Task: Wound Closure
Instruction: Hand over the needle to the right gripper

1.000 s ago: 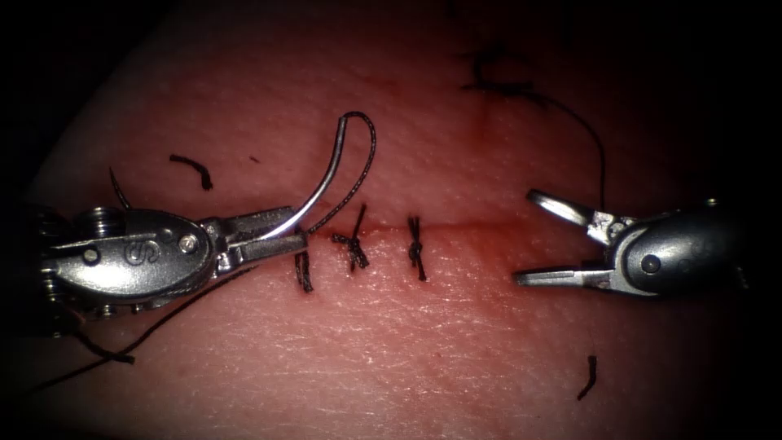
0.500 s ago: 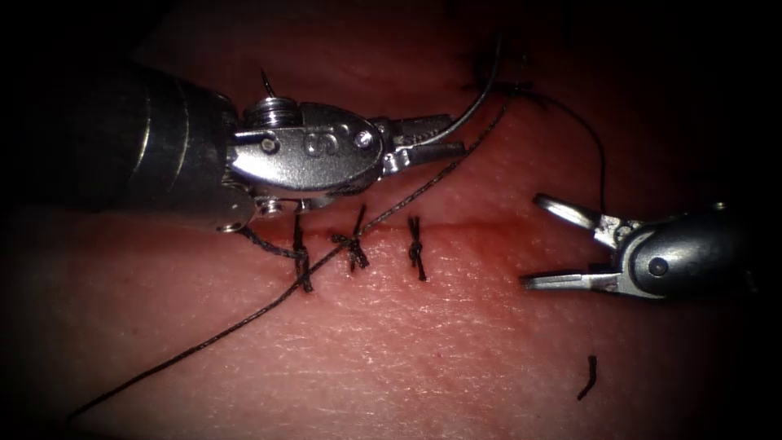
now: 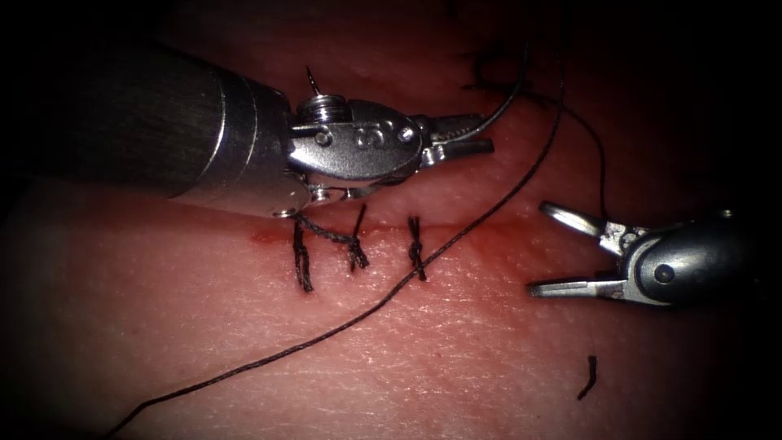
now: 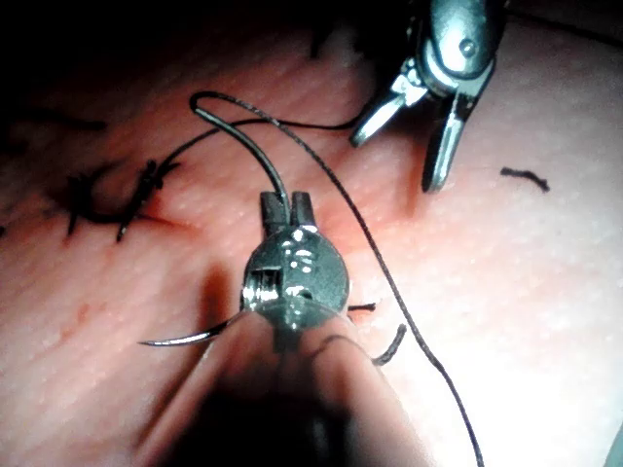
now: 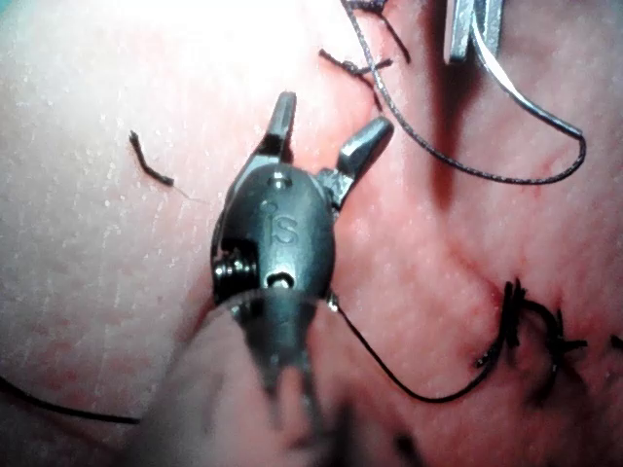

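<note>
1. Currently the left arm's steel needle-driver end effector (image 3: 468, 136) is clamped on the thin curved steel needle (image 3: 503, 104), gripped partway along its curve; the needle is free of the tissue and arcs toward 1 o'clock from the tips.
2. Its pointed end shows behind the wrist in the left wrist view (image 4: 180, 340).
3. Dark braided thread (image 3: 383, 303) runs from 1 o'clock to 7 o'clock across the pink pork tissue (image 3: 456, 358) and its horizontal cut (image 3: 481, 231), over the rightmost of three knotted stitches (image 3: 356, 244).
4. At 3 o'clock, the right arm's end effector (image 3: 542, 248) gapes wide, holding nothing.
5. A short cut thread end (image 3: 587, 377) lies at 5 o'clock.
</note>
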You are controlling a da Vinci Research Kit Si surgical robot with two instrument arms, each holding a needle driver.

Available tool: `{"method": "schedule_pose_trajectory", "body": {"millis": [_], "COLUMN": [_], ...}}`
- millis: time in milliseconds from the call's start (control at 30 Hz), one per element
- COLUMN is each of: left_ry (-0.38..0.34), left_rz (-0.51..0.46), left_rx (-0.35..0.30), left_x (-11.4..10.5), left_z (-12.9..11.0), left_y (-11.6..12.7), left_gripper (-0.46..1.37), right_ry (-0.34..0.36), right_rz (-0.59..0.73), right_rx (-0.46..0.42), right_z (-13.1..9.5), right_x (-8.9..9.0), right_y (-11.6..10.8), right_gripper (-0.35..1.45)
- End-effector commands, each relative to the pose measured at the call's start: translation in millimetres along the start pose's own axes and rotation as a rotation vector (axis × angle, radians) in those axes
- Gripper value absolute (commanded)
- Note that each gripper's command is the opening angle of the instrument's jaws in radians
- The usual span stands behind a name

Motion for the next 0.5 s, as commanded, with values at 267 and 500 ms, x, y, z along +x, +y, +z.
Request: {"method": "schedule_pose_trajectory", "body": {"millis": [267,500], "left_ry": [-0.005,0.013], "left_rz": [0.029,0.036], "left_rx": [0.038,0.058], "left_x": [-5.1,-7.3], "left_z": [-3.3,-3.7], "left_y": [1.8,3.0], "left_gripper": [-0.35,-0.35], "right_ry": [0.005,0.026], "right_rz": [0.151,0.426], "right_rx": [0.010,-0.008], "right_z": [-0.3,-0.2], "right_x": [0.6,1.5], "right_y": [-0.7,-1.6], "right_gripper": [1.22,1.08]}}
